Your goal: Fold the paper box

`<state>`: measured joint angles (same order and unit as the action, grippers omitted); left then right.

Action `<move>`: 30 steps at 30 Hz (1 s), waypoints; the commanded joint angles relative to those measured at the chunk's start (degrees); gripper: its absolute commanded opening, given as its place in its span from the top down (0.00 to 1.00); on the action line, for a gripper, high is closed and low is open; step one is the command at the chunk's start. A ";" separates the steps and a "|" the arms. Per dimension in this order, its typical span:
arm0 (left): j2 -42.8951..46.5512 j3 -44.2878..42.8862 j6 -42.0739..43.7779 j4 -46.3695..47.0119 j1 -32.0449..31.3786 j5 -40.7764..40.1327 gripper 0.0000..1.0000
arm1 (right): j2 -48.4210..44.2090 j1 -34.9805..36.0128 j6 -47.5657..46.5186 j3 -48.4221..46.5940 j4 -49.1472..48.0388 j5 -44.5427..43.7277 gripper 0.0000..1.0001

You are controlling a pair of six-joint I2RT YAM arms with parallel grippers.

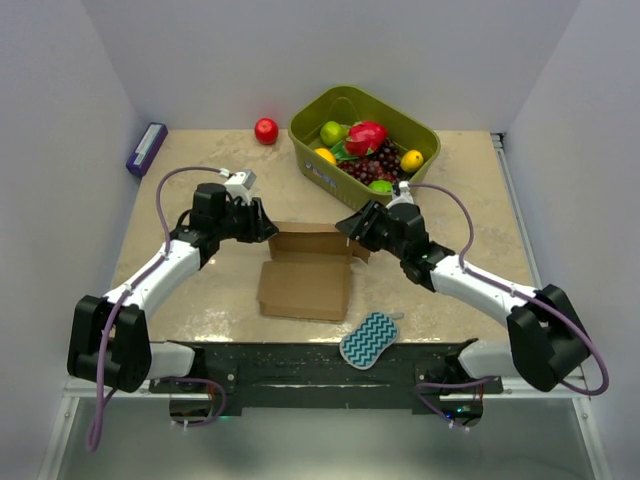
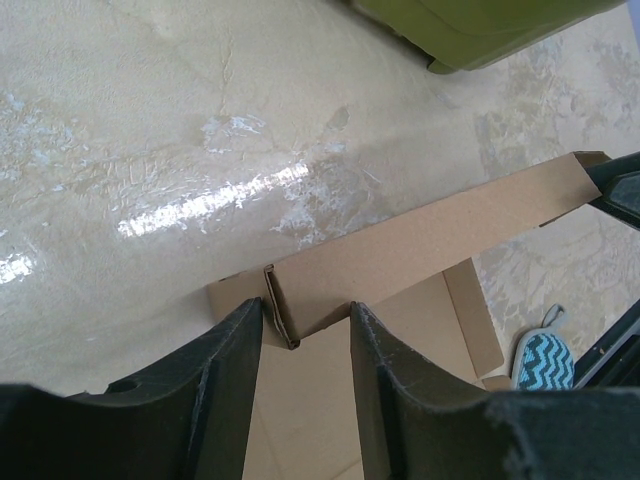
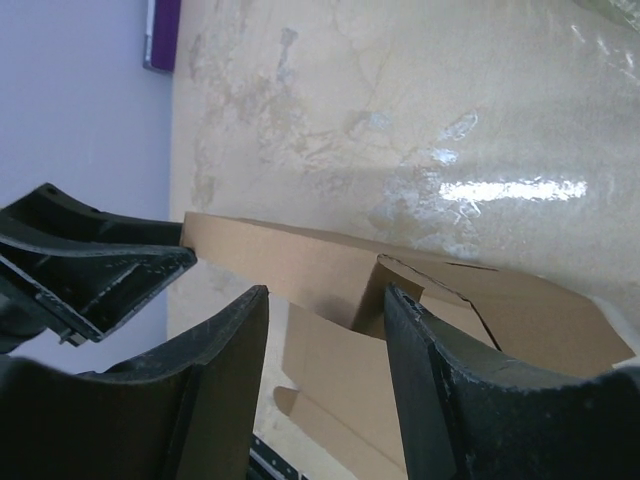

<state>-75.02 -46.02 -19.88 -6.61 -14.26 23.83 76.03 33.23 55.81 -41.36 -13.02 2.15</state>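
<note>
Paper box [image 1: 305,285] lying mid-tabletop [image 1: 200,150], rear panel raised; its near part is cut off in both wrist views. Left pincer [image 2: 305,325] and right pincer [image 3: 325,300] are shown parted, each straddling a rear corner; contact cannot be judged.

Your right gripper [image 3: 325,300] has its two black fingers [image 3: 215,390] spread, straddling the raised wall of the plain brown cardboard box [image 3: 300,262]. A small flap stands bent between them. The black left gripper [image 3: 150,262] meets the wall's far end. Beyond lies the glossy beige stone table [image 3: 330,110], with a purple block [image 3: 163,35] at its edge.
</note>
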 commanded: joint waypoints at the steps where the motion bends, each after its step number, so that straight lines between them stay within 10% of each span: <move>1: -0.56 0.58 1.33 0.11 0.29 0.95 0.56 | 0.96 -0.19 4.74 1.02 -8.08 -0.40 0.48; 30: -0.56 1.37 0.63 0.90 0.29 2.79 0.59 | 7.20 0.25 21.79 6.73 -24.25 -1.98 0.80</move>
<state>-75.05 -45.74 -19.90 -6.26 -14.11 24.27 83.22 32.97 74.72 -34.89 -32.40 1.15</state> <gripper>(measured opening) 0.422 0.250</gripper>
